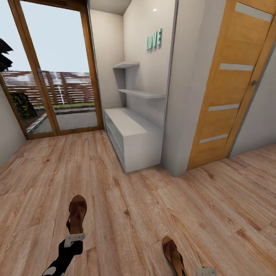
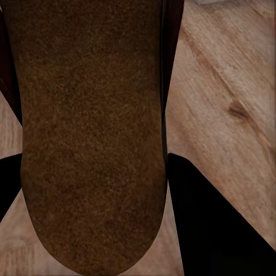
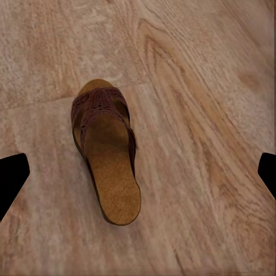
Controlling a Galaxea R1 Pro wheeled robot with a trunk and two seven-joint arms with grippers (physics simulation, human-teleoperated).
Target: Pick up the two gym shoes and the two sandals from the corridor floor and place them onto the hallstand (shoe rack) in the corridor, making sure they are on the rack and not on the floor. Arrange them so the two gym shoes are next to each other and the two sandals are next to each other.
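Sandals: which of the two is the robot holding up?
The sandal at the left gripper: it sits clamped there and looms close in the left wrist view. The other sandal lies flat on the floor, between open right fingers.

Showing at present: two brown sandals, one [image 1: 76,213] and another [image 1: 172,255]; one pale-grey hallstand [image 1: 134,132] carrying two upper shelves; one wooden door [image 1: 234,84]; one glazed door [image 1: 57,69]; one "LOVE" sign [image 1: 154,39].

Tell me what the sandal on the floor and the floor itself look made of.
Sandal: likely leather, a matte dark-brown strap with a punched pattern; the tan insole is speckled like cork or suede. Corridor floor: wood planks or wood-look laminate, with visible grain, knots and a low sheen.
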